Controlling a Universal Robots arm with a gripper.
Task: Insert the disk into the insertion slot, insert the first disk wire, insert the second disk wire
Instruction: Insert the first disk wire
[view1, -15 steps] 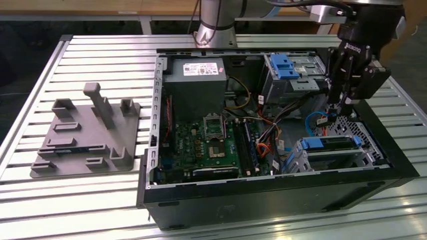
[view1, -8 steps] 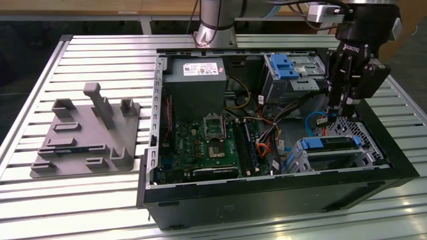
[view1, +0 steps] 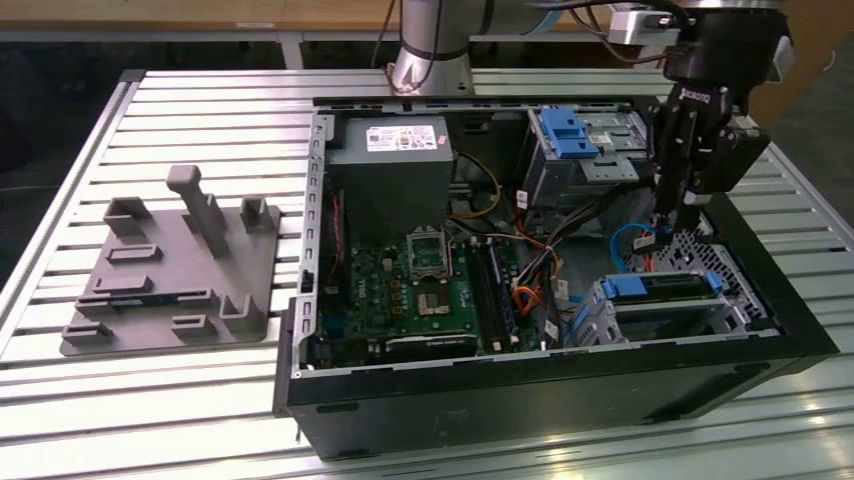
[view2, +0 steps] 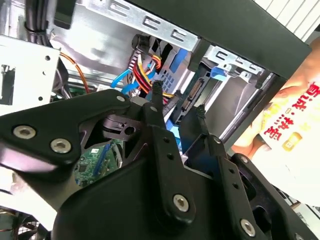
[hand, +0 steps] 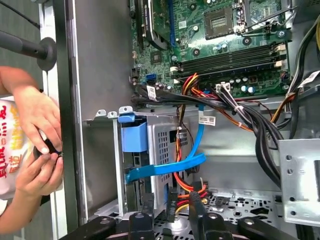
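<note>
Hand hangs nose-down inside the open case, and whether it's spread or pinching a plug I can't tell. Right at its tip in the first wrist view are red and yellow wires, with a flat blue cable looping just beyond.

Straight below the hand sits the disk, down in the slot, so that step looks done. It stands on edge with the blue carrier ends showing, long axis level and crosswise under the hand as far as I can judge. Its exposed edge faces up toward the hand, I'd say so the wires can reach it.

The case lies on its side on the slatted surface, open face up, which lets the arm reach in from above. Beyond the case wall, a person's hands hold a small black object.
</note>
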